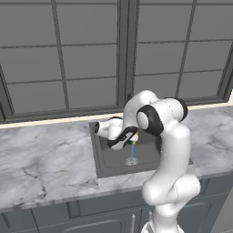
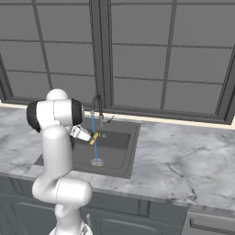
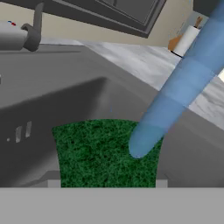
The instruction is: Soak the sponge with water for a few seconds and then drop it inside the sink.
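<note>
Grey marble surface (image 1: 45,159) runs under a wall of dark-framed window panes (image 1: 86,54). The sink (image 1: 104,159), a dark grey basin, is set into the surface below the window's centre post.

Tool (image 2: 93,138) hangs over the sink, above the basin floor, just beside the curved faucet (image 2: 96,108). It is pinched on the sponge (image 2: 93,138), which shows green and yellow between the tips. In the hand view the sponge's green face (image 3: 105,153) sits right at the tool's mouth, the fingertips just showing at either side.

The water (image 2: 94,142) falls as a thin pale blue stream from the faucet spout, passes at the sponge and lands on the round drain (image 2: 97,162). In the hand view the stream (image 3: 175,92) ends against the green face.

Arm: rises from in front of the sink, elbow folded high, forearm reaching down and across over the basin, wrist turned roughly level.
</note>
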Controlling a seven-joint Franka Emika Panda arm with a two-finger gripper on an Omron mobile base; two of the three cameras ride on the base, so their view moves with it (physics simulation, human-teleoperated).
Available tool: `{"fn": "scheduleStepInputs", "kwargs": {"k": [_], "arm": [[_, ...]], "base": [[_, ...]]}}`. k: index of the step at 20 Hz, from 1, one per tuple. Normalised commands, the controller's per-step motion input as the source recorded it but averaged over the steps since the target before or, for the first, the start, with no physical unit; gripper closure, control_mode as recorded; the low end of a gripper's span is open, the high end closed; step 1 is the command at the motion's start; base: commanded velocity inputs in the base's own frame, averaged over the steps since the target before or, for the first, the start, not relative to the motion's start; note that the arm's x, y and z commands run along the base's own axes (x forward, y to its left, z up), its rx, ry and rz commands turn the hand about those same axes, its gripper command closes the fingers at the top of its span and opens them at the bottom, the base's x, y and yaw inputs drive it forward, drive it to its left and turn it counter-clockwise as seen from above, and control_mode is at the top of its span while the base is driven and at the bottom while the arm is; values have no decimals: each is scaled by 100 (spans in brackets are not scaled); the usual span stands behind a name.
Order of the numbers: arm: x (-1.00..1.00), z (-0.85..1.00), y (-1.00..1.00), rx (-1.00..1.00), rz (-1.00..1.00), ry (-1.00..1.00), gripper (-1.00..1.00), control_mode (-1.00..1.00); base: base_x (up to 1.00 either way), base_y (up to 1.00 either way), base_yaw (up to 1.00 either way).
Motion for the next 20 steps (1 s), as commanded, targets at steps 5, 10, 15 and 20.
{"fn": "scheduleStepInputs", "kwargs": {"k": [5, 10, 15, 20], "arm": [[42, -14, 0, -3, 0, 0, 100, -100], [4, -5, 2, -2, 0, 0, 100, -100], [-25, 0, 0, 0, 0, -1, 100, -100], [-10, 0, 0, 0, 0, 0, 100, -100]], "base": [[0, 0, 0], [0, 0, 0], [0, 0, 0], [0, 0, 0]]}}
